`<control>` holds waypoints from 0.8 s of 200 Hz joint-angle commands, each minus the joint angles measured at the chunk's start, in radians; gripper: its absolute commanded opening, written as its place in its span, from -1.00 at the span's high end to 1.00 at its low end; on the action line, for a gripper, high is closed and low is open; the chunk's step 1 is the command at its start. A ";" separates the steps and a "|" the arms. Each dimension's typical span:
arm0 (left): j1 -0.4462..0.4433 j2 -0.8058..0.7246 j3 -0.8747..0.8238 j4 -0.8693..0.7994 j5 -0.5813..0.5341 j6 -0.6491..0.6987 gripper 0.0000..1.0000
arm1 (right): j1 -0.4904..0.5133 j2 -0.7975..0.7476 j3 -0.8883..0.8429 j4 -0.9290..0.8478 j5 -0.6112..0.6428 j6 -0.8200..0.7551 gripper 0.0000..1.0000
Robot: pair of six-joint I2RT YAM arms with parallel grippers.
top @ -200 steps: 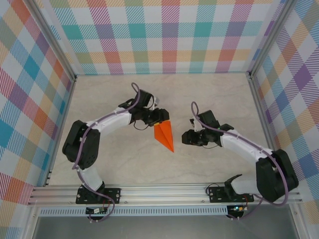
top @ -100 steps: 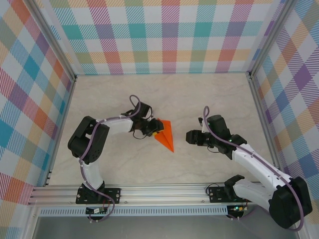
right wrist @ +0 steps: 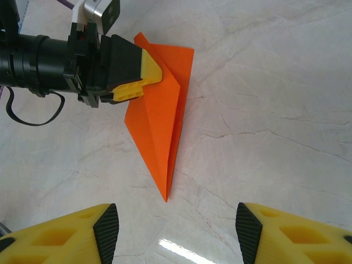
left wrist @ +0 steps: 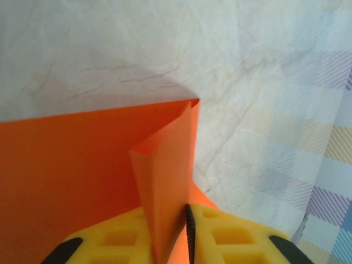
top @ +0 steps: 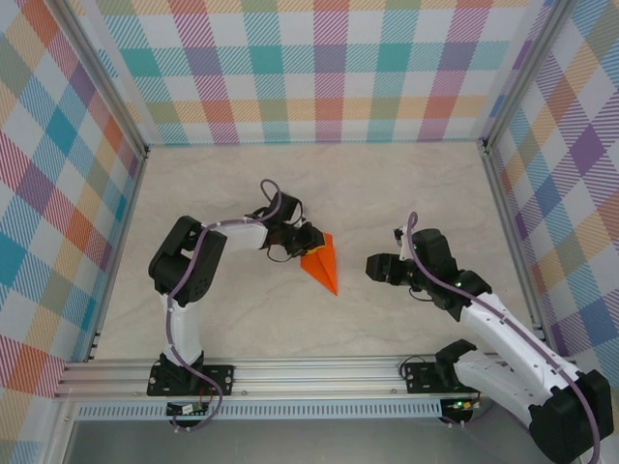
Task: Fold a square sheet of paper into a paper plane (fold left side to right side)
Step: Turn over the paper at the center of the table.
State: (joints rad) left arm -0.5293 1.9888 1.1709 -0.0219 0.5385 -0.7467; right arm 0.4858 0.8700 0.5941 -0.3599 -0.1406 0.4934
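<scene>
Paper plane [top: 322, 263] at centre of table [top: 416, 184], left gripper [left wrist: 168, 231] pinching its raised flap [left wrist: 165, 176], right gripper [right wrist: 179, 225] spread and empty nearby: sweep flap rightward low, align edges, then crease.

No legible text, no labels or brands, no numbers or signs

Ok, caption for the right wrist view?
Left gripper pinching the paper plane at its wide end, right gripper open in front.

L gripper [left wrist: 170, 236]: jaws pinching raised flap | paper plane [left wrist: 71, 165]: rest flat on table [left wrist: 165, 49]
</scene>
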 commanded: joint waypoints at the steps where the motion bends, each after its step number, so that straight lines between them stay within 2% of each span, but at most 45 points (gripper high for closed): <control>1: -0.009 -0.008 0.029 0.007 0.021 0.005 0.70 | -0.003 -0.035 -0.030 0.021 0.005 0.018 -0.31; 11: -0.009 -0.029 0.032 -0.007 0.013 0.012 0.77 | -0.008 -0.053 -0.041 0.042 -0.003 0.029 -0.38; 30: -0.008 -0.089 0.030 -0.023 -0.002 0.024 0.84 | -0.046 -0.092 -0.064 0.109 -0.068 0.061 -0.65; 53: 0.000 -0.190 0.057 -0.058 -0.008 0.042 0.87 | -0.157 -0.093 -0.073 0.228 -0.297 0.122 -1.00; 69: 0.007 -0.276 0.104 -0.109 -0.021 0.072 0.88 | -0.251 -0.046 -0.065 0.347 -0.504 0.200 -0.99; 87: 0.018 -0.368 0.161 -0.150 -0.052 0.105 0.88 | -0.304 0.024 -0.023 0.468 -0.660 0.278 -1.00; 109: 0.035 -0.462 0.214 -0.139 -0.075 0.120 0.89 | -0.303 0.098 0.082 0.510 -0.764 0.283 -1.00; 129: 0.043 -0.515 0.261 -0.115 -0.073 0.132 0.90 | -0.303 0.151 0.161 0.555 -0.808 0.316 -1.00; 160: 0.043 -0.563 0.323 -0.057 -0.044 0.131 0.89 | -0.280 0.256 0.218 0.797 -0.870 0.476 -1.00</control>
State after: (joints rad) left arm -0.4942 1.4433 1.4559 -0.1093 0.4778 -0.6395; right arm 0.1860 1.0599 0.7635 0.1974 -0.8913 0.8318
